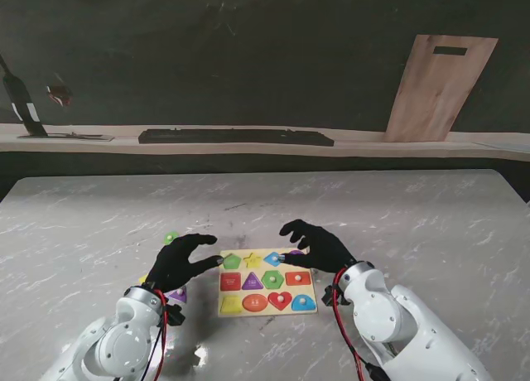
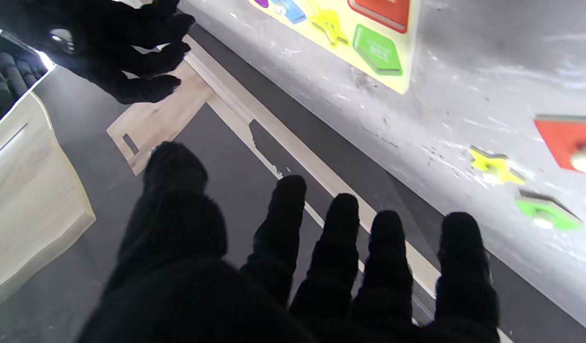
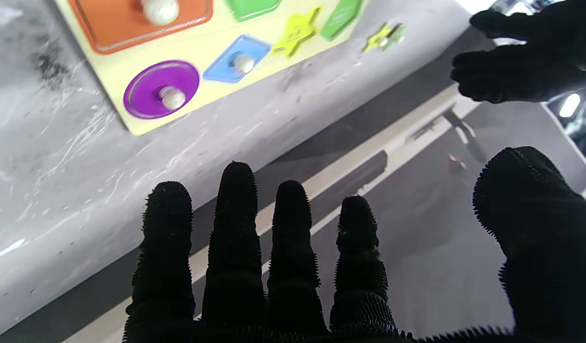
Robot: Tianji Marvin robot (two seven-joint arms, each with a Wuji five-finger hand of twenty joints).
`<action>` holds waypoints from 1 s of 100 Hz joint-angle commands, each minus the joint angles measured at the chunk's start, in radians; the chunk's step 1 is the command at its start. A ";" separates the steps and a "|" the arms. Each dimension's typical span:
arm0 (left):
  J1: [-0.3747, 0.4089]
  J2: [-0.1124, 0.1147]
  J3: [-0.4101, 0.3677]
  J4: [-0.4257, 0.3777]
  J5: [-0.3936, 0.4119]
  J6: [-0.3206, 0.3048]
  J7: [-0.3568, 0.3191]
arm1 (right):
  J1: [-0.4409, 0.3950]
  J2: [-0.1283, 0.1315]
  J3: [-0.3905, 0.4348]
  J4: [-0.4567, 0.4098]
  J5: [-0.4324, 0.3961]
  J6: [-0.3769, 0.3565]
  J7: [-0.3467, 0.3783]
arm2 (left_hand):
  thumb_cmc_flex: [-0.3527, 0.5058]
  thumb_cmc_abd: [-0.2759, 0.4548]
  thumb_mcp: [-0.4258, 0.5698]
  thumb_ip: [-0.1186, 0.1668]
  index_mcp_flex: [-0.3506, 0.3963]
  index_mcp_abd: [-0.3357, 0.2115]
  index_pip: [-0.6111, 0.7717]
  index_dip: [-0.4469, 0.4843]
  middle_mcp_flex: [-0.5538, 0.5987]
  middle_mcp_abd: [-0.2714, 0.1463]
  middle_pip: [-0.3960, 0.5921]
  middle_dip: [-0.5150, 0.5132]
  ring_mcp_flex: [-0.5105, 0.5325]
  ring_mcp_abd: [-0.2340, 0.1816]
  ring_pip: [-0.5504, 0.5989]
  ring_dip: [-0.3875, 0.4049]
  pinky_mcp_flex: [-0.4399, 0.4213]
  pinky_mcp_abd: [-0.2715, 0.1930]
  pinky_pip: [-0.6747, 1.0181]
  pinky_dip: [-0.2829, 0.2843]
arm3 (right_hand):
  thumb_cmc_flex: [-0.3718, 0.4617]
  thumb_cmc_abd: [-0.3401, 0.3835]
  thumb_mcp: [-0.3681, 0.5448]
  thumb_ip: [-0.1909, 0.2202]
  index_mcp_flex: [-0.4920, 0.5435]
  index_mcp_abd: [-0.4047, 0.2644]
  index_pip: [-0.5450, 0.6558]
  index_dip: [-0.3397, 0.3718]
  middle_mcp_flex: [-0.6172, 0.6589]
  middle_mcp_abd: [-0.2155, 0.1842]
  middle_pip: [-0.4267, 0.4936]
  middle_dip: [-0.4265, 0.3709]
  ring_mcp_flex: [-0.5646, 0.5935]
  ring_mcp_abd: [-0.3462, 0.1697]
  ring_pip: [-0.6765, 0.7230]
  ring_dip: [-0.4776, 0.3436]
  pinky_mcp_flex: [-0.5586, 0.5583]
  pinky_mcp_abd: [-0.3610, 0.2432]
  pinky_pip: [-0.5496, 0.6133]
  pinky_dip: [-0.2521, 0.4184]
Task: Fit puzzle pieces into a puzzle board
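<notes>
Pieces lay loose at my far left: a green piece (image 1: 171,238) on the desk (image 1: 397,224) just beyond my left hand (image 1: 180,263), and a purple one (image 1: 178,295) close by that wrist, partly hidden under it. That hand hung over the desk with its fingers (image 2: 340,224) spread and nothing between them, its fingertips reaching toward the far left corner of the puzzle board (image 1: 267,282).

The board sat flat between my two hands, yellow, with about half of its pockets filled: the green pentagon (image 1: 232,262) and yellow star (image 1: 252,260) pockets were empty, with a blue diamond (image 1: 274,258) along the far row, and red, purple, green and orange shapes nearer to me. In the right wrist view a purple circle (image 3: 161,89) rested in the corner pocket, knob up.

My right hand (image 1: 319,247) hovered over that far right corner, fingers (image 3: 233,209) apart, empty.

I judged the job about half done, with a pick-up coming next. That called for my left hand to swing out to the loose green piece, pinch its knob, then carry it to the empty green pentagon pocket.
</notes>
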 commanded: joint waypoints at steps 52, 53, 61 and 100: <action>0.277 0.108 -0.291 -0.256 0.397 0.052 -0.398 | -0.073 -0.013 0.035 -0.048 0.057 -0.060 -0.019 | 0.066 -0.116 -0.013 0.058 -0.035 0.047 -0.060 -0.018 -0.001 -0.017 -0.014 0.003 0.039 -0.027 0.038 0.065 0.023 -0.124 0.099 0.084 | -0.019 -0.013 -0.012 0.028 0.000 -0.041 -0.018 0.011 0.011 -0.048 -0.021 -0.011 -0.008 -0.039 -0.023 -0.008 -0.013 -0.005 -0.017 0.003; 0.280 0.109 -0.295 -0.259 0.407 0.052 -0.404 | -0.072 -0.013 0.035 -0.048 0.057 -0.060 -0.019 | 0.068 -0.116 -0.011 0.059 -0.033 0.048 -0.059 -0.018 0.000 -0.017 -0.012 0.004 0.041 -0.028 0.039 0.066 0.026 -0.126 0.100 0.085 | -0.019 -0.013 -0.012 0.028 -0.002 -0.042 -0.019 0.011 0.012 -0.048 -0.021 -0.011 -0.008 -0.039 -0.023 -0.007 -0.013 -0.004 -0.017 0.004; 0.301 0.115 -0.317 -0.277 0.463 0.055 -0.442 | -0.069 -0.014 0.031 -0.045 0.055 -0.058 -0.020 | 0.086 -0.124 0.014 0.063 -0.022 0.043 -0.056 -0.007 0.009 -0.019 -0.003 0.020 0.049 -0.029 0.045 0.080 0.033 -0.133 0.112 0.104 | -0.020 -0.012 -0.012 0.028 0.004 -0.042 -0.017 0.013 0.017 -0.049 -0.019 -0.009 -0.006 -0.040 -0.020 -0.004 -0.013 0.001 -0.014 0.011; 0.310 0.122 -0.318 -0.257 0.598 0.007 -0.439 | -0.069 -0.014 0.033 -0.042 0.049 -0.056 -0.026 | 0.003 -0.262 0.521 0.036 0.003 -0.009 0.100 0.060 0.132 -0.055 0.115 0.107 0.170 -0.039 0.180 0.173 0.113 -0.135 0.249 0.168 | -0.022 -0.004 -0.011 0.031 0.016 -0.044 -0.016 0.019 0.037 -0.051 -0.010 -0.004 0.006 -0.044 0.001 0.013 -0.011 0.013 -0.006 0.034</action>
